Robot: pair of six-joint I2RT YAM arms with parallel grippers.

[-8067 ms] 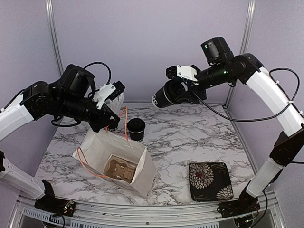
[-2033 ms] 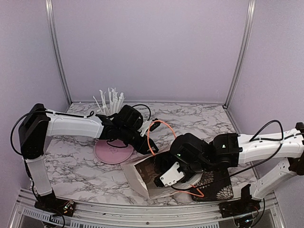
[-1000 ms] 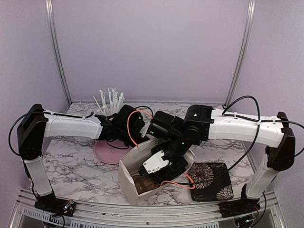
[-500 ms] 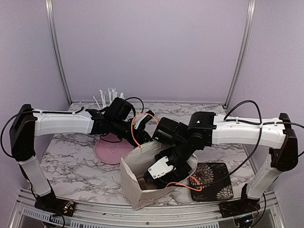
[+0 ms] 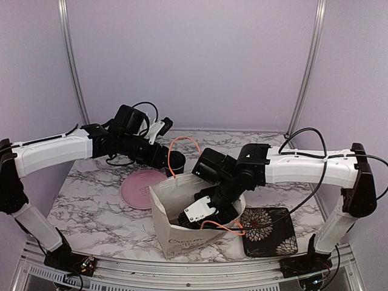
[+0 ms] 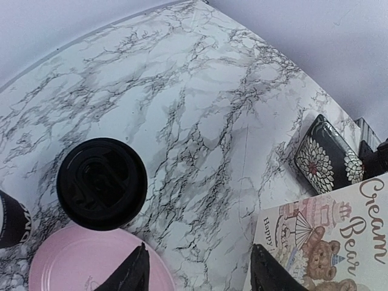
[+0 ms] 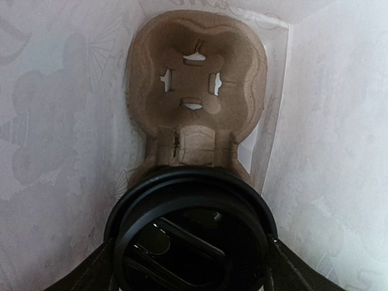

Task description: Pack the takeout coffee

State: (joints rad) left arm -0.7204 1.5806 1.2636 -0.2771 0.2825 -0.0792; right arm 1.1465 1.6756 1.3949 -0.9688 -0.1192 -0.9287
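Inside the white paper bag (image 5: 176, 239), one takeout coffee cup shows its round black lid (image 7: 191, 233), and my right gripper (image 7: 191, 267) is shut on its sides. That cup sits over the near pocket of the brown pulp carrier (image 7: 197, 91) on the bag's floor. From above, the right gripper (image 5: 193, 217) reaches down into the bag's mouth. The other lidded coffee cup (image 6: 102, 183) stands on the marble behind the bag (image 5: 176, 162). My left gripper (image 6: 200, 276) hovers open above the table between that cup and the bag, holding nothing.
A pink plate (image 5: 142, 188) lies left of the bag, under the left fingers (image 6: 130, 276). A black floral box (image 5: 270, 231) sits at the front right. Another black cup (image 6: 7, 219) shows at the left edge. The bag's orange handle (image 5: 182, 144) loops up beside the left arm.
The left arm has pulled back to the left, away from the bag's edge, and its jaws opened wider. The bag now stands more upright. The right gripper stays in it with the cup.
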